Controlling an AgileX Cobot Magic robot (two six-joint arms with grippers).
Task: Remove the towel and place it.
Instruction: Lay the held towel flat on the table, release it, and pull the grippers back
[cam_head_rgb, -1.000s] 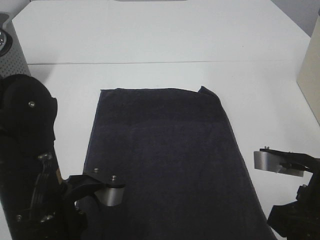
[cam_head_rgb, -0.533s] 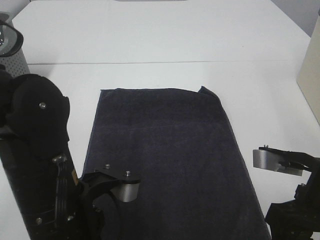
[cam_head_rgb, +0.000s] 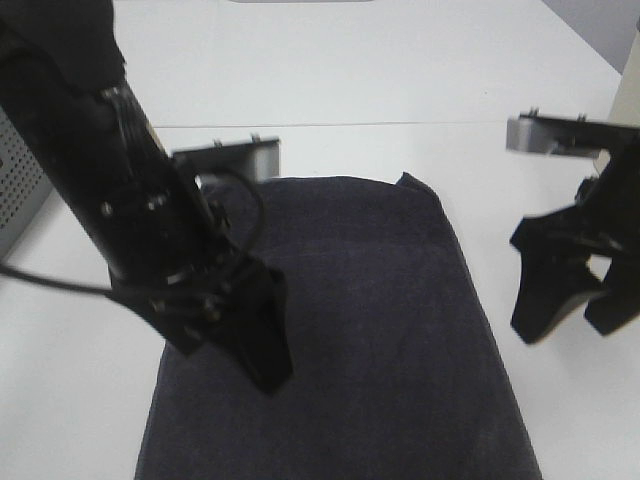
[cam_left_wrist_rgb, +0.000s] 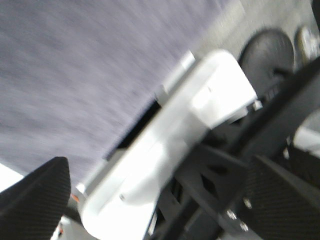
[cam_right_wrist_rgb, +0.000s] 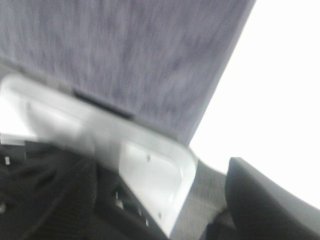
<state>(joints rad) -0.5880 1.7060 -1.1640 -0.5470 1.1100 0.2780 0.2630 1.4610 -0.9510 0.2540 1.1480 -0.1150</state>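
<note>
The towel (cam_head_rgb: 370, 300), dark navy and plush, lies spread flat on the white table (cam_head_rgb: 400, 60), its long side running away from me. My left gripper (cam_head_rgb: 228, 335) hangs above the towel's left part, open, with nothing between its fingers. Off the towel's right edge hovers my right gripper (cam_head_rgb: 575, 300), also open and empty. In the blurred left wrist view the towel (cam_left_wrist_rgb: 75, 65) fills the upper part, and both black fingertips (cam_left_wrist_rgb: 35, 195) stand wide apart. The right wrist view shows the towel (cam_right_wrist_rgb: 135, 50) beside bare table, with one dark finger (cam_right_wrist_rgb: 265, 200) at each lower corner.
A grey perforated basket (cam_head_rgb: 18, 170) stands at the left edge of the table, behind my left arm. A pale beige object (cam_head_rgb: 628, 90) sits at the far right edge. A seam (cam_head_rgb: 400, 124) crosses the table just beyond the towel.
Both grippers have opened and let go of the towel's near end. Both arms have risen and swung toward the far side. The towel stays flat on the table.
</note>
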